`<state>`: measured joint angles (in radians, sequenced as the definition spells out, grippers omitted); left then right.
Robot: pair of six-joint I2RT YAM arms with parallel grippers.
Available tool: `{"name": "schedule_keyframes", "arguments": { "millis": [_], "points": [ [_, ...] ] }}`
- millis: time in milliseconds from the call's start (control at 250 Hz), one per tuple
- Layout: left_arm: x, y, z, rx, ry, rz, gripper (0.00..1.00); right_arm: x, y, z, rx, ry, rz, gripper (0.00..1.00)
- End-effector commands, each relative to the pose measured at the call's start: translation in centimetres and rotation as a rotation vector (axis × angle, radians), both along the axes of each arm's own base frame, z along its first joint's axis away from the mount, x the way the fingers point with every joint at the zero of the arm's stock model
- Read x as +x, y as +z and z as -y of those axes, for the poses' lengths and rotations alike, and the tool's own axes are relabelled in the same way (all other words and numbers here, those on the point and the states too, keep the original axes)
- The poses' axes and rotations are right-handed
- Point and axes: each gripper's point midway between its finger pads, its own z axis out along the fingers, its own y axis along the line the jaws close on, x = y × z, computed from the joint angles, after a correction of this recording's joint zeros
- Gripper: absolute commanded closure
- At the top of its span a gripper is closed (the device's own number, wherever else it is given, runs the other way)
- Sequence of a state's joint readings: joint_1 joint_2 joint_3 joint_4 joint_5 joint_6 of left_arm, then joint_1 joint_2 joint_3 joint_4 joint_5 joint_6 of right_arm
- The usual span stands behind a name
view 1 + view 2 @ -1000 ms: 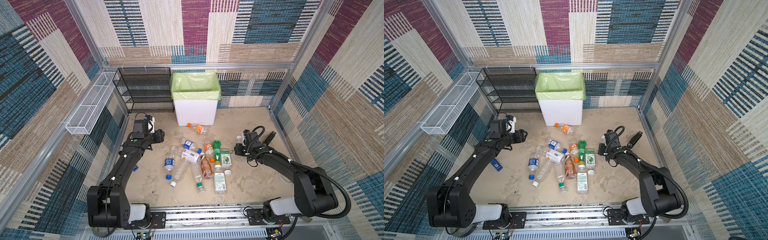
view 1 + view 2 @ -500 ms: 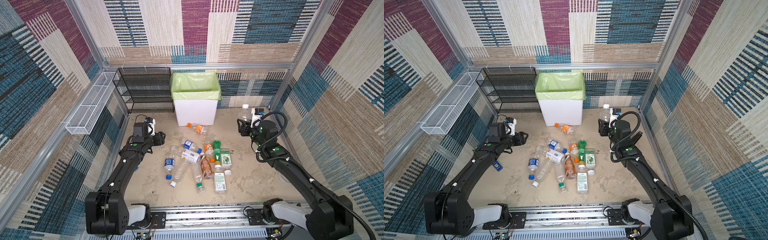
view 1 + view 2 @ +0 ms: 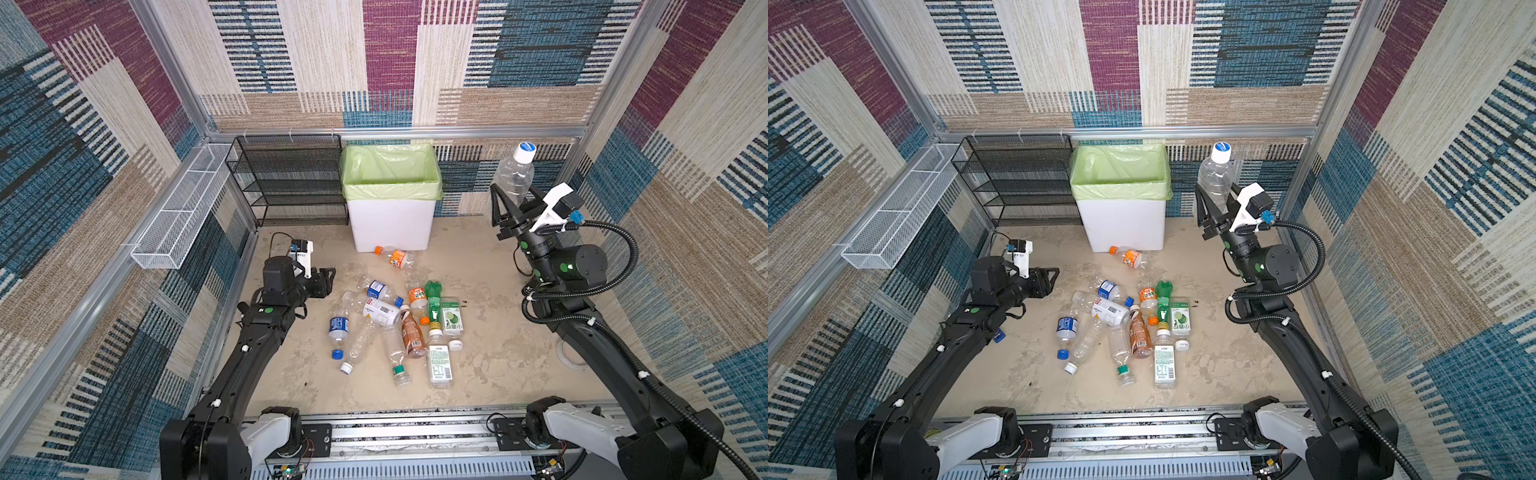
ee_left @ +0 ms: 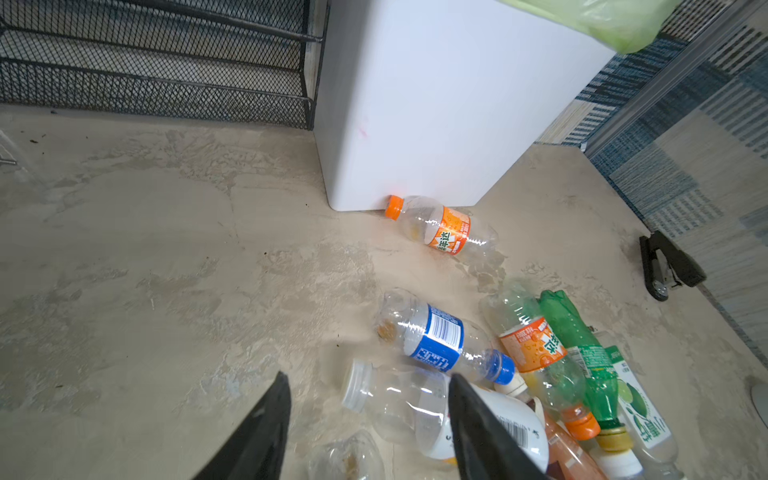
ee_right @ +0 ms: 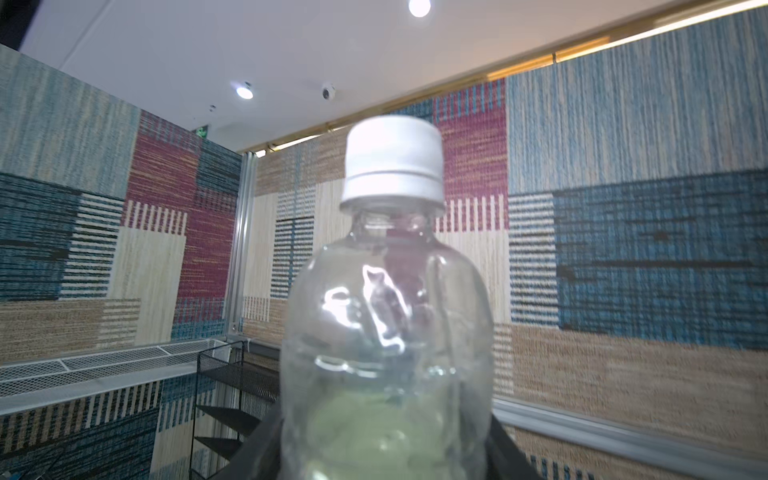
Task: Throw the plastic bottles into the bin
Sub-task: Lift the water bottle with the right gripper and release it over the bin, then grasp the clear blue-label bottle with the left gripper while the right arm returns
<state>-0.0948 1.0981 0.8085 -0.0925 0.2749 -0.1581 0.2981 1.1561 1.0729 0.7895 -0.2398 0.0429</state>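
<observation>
bin (image 3: 390,224) stood at back wall (image 3: 390,62) | bottle pile (image 3: 380,311) lay on floor (image 3: 490,353) in front | L gripper (image 3: 327,279) hung low by pile, jaws apart, empty | R gripper (image 3: 515,199) was up beside bin, jaws tight on clear bottle (image 3: 514,176), cap (image 3: 524,150) up

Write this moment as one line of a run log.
right gripper: shut on white-capped bottle, upright, held high beside bin | left gripper: open, empty, low beside floor bottles
</observation>
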Motion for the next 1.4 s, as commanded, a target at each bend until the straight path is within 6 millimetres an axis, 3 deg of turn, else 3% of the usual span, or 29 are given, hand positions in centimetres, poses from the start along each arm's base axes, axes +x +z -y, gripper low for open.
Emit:
{"name": "schedule_keyframes", "arguments": {
  "millis": [0, 76, 168, 256, 300, 348, 460, 612, 752, 1024, 1084, 1260, 1392],
  "points": [
    [-0.2, 1.8, 0.0, -0.029, 0.02, 0.08, 0.4, -1.0, 4.0, -0.7, 0.017, 0.013, 0.172, 0.48],
    [-0.9, 1.5, -0.3, -0.065, 0.052, 0.08, 0.4, 3.0, 5.6, -2.2, 0.03, 0.041, 0.088, 0.49],
    [-2.0, 0.6, -0.6, -0.1, 0.09, 0.064, 0.4, 11.0, 5.7, -5.8, -0.016, 0.075, -0.123, 0.48],
    [-2.9, -0.1, -0.9, -0.127, 0.119, 0.045, 0.4, 19.0, 3.9, -9.3, -0.113, 0.09, -0.362, 0.4],
    [-3.3, -0.3, -1.0, -0.134, 0.126, 0.04, 0.4, 20.9, 3.4, -9.6, -0.115, 0.073, -0.394, 0.33],
    [-3.8, -0.4, -1.1, -0.135, 0.136, 0.038, 0.4, 23.5, -0.5, -10.1, -0.124, 0.065, -0.482, 0.26],
    [-4.5, -0.2, -1.6, -0.111, 0.152, 0.04, 0.39, 22.7, -1.5, -9.4, -0.105, 0.051, -0.478, 0.22],
    [-4.5, 0.1, -1.7, -0.107, 0.16, 0.042, 0.38, 21.8, 0.7, -8.8, -0.125, 0.021, -0.447, 0.22],
    [-4.3, -0.9, -1.8, -0.124, 0.176, 0.017, 0.38, 20.6, 3.2, -8.8, -0.136, 0.029, -0.394, 0.23],
    [-4.4, -3.3, -2.6, -0.118, 0.238, -0.059, 0.33, 19.1, 4.3, -8.0, -0.197, -0.02, -0.368, 0.23],
    [-4.4, -3.5, -2.8, -0.112, 0.253, -0.066, 0.33, 19.0, 3.6, -7.6, -0.232, -0.057, -0.393, 0.23],
    [-4.3, -4.1, -3.0, -0.115, 0.272, -0.11, 0.27, 19.1, -1.9, -4.9, -0.335, -0.223, -0.563, 0.23],
    [-4.4, -5.1, -3.0, -0.112, 0.277, -0.152, 0.25, 15.7, -4.3, -2.0, -0.287, -0.3, -0.586, 0.22]
  ]
}}
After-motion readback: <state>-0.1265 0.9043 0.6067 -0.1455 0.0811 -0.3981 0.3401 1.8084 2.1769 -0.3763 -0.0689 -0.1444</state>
